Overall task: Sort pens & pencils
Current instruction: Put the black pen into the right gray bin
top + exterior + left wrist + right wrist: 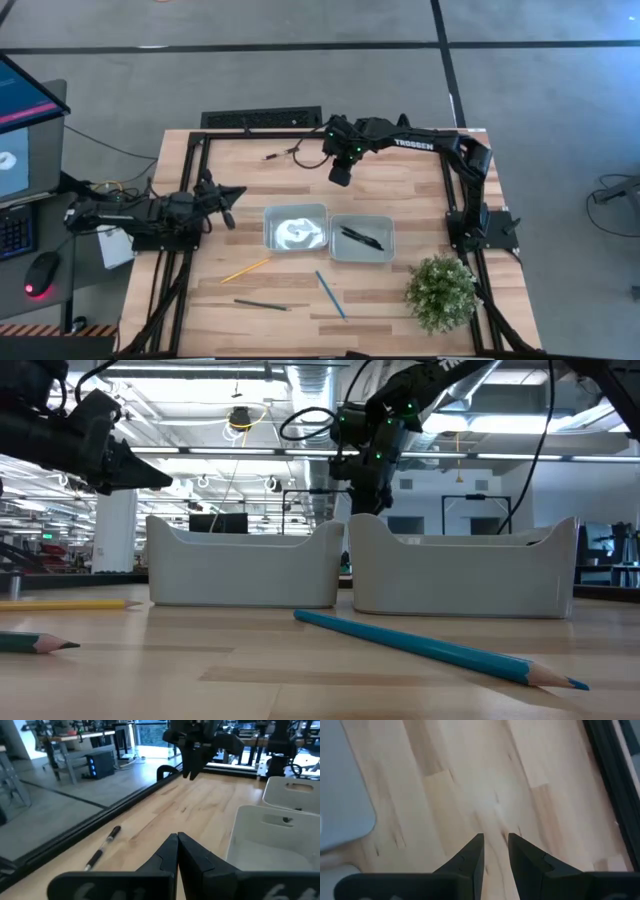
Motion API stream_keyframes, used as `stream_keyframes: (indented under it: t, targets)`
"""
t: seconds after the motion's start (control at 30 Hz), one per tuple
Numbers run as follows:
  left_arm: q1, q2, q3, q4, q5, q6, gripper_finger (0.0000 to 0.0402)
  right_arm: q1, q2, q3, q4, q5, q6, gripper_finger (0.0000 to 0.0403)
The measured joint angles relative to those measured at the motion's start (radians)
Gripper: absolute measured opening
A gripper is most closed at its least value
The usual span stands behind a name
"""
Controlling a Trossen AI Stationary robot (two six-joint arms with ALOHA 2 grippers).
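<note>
Lying beyond left pincer [177, 851]: pen [102, 848]

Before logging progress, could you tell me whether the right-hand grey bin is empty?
Not empty: the high view shows black pens lying inside the right-hand grey plastic bin.

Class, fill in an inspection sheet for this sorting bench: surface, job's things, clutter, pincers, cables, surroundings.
Surface: wooden table, dark frame.
Job's things: yellow pencil, grey-green pencil and blue pencil lie loose before two trays; black pens in the right tray; one pen near the far edge; left tray shows no pens or pencils.
Clutter: potted plant at a corner.
Pincers: left pincer shut, empty, beside the left tray; right pincer slightly open, empty, over bare wood.
Cables: bundle left of the table.
Surroundings: monitor, mouse.
</note>
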Motion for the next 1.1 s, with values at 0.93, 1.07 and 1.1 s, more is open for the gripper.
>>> stream_keyframes:
  t: [0.93, 1.07, 1.1]
  targets:
    - [0.076, 0.000, 0.008, -0.050, 0.101, -0.009, 0.0098, -0.033, -0.007, -0.006, 0.114, -0.230, -0.085, 0.0112]
    - [0.076, 0.000, 0.008, -0.052, 0.102, -0.004, 0.0098, -0.028, -0.007, -0.006, 0.103, -0.230, -0.084, 0.0145]
    - [0.076, 0.000, 0.008, -0.052, 0.102, -0.002, 0.0098, -0.027, -0.007, -0.006, 0.103, -0.230, -0.084, 0.0158]
